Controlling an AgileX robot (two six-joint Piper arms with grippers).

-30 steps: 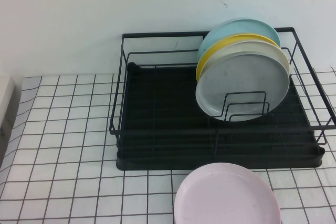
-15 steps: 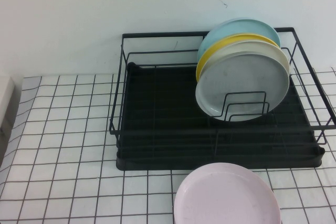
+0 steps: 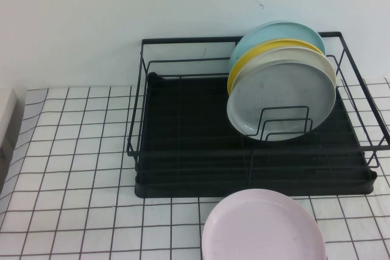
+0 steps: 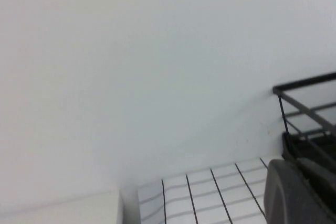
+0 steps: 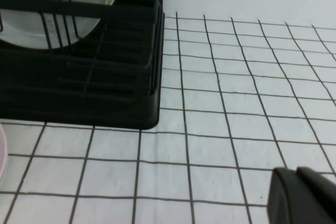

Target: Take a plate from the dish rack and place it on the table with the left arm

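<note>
The round, matte, mid-grey plate stands on edge at about two o'clock in the high view, the frontmost of a stack leaning in the upright wire dividers of the large rectangular black wire dish rack. Behind it sit a white plate, a yellow plate and a pale blue plate. A pale pink plate lies flat on the white, black-gridded table at six o'clock, just in front of the rack.

Neither arm shows in the high view. The left gripper appears only as a dark corner in its wrist view, near the rack's left end, with its fingers pressed together on nothing. The right gripper is a dark shape over bare table beside the rack's right end; it is shut on nothing.

The grey plate looks stiff, smooth and probably breakable, with moderate weight. Its free upper rim, around eleven to twelve o'clock on the disc, seems the best place to pinch, clear of the divider wires. A matte finish should help grip, but it could swing or scrape the white plate when lifted.
</note>
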